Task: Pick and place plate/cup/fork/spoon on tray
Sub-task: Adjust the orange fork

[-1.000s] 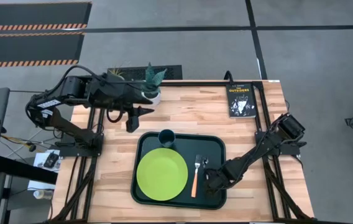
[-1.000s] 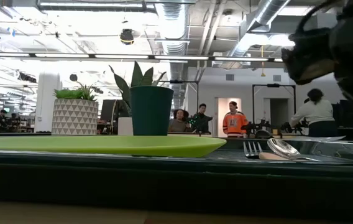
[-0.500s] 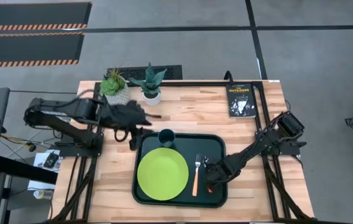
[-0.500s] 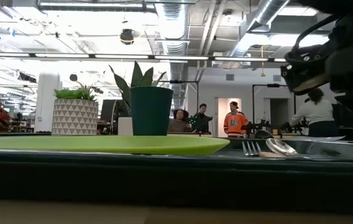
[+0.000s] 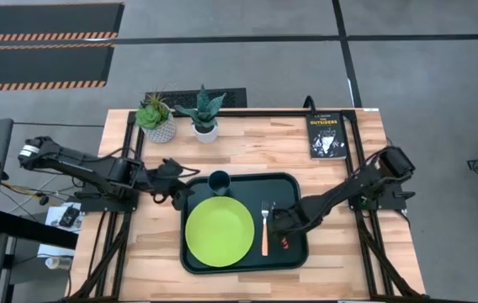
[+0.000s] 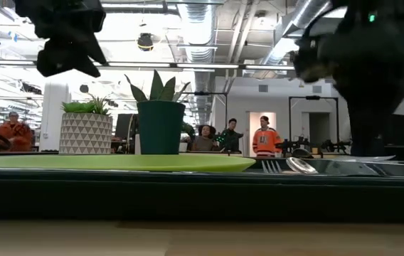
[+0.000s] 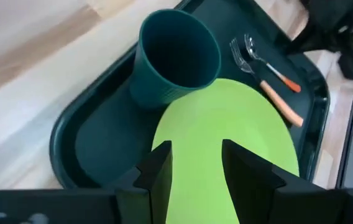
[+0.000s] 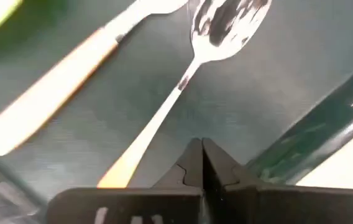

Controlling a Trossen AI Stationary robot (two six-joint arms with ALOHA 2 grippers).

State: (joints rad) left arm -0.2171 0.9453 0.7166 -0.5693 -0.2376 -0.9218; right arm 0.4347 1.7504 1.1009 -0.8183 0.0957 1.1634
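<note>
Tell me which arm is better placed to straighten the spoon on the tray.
Right, probably. The right gripper hangs shut over the tray's right side, just beside the spoon. The left gripper, open, is at the tray's left edge by the cup, with the plate between.

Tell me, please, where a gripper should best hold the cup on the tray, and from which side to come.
Grip the cup across its open rim from straight above. It stands upright in the tray corner, and the plate lies close against it, so a side approach looks crowded.
</note>
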